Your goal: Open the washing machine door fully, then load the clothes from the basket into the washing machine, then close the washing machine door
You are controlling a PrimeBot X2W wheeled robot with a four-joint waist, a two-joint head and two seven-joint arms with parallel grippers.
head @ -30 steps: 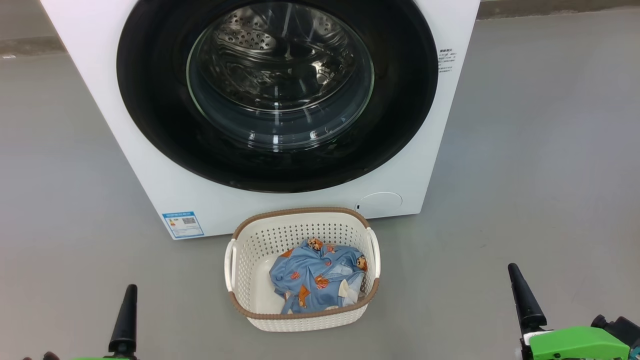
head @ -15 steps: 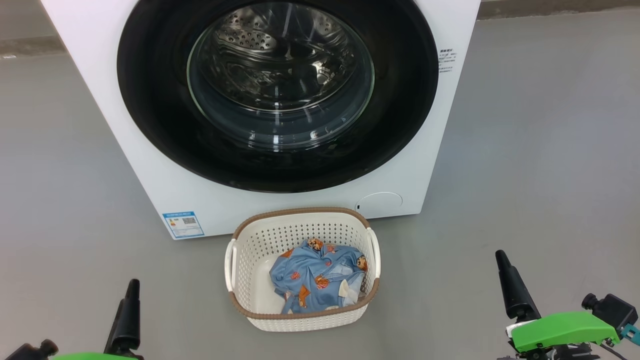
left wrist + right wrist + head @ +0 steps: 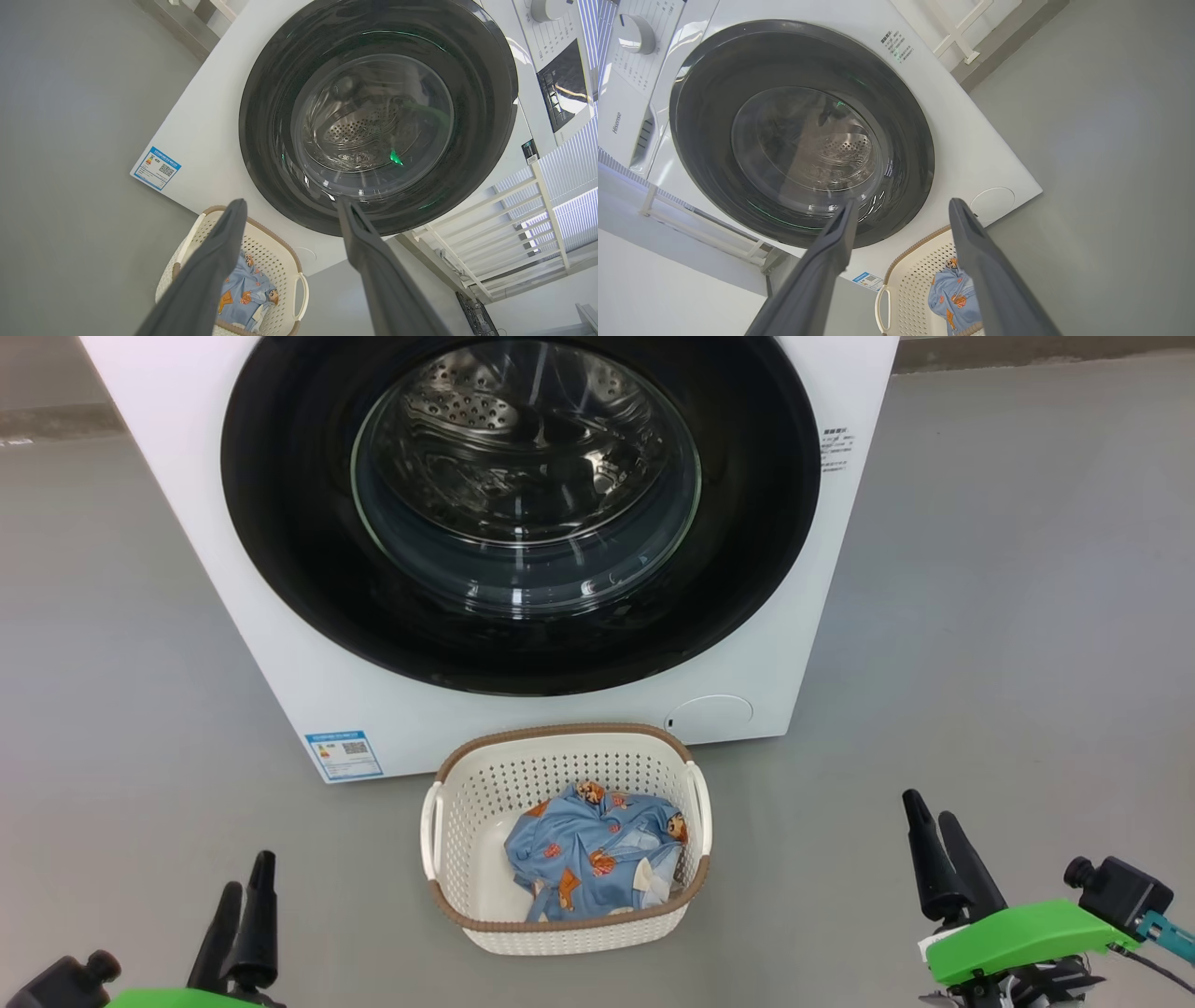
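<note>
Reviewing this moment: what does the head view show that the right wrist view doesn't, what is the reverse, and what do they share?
Head view, not right wrist view: the left pincer, open.
Right wrist view, not head view: a control dial, the brand-marked drawer, a white railing.
Both: the washing machine door, shut; the basket holding the clothes; the blue label sticker; the round flap; the right pincer, open.

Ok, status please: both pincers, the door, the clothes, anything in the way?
Left pincer open, empty; right pincer open, empty. Washing machine door shut. Clothes in basket, basket on floor close before the door.
</note>
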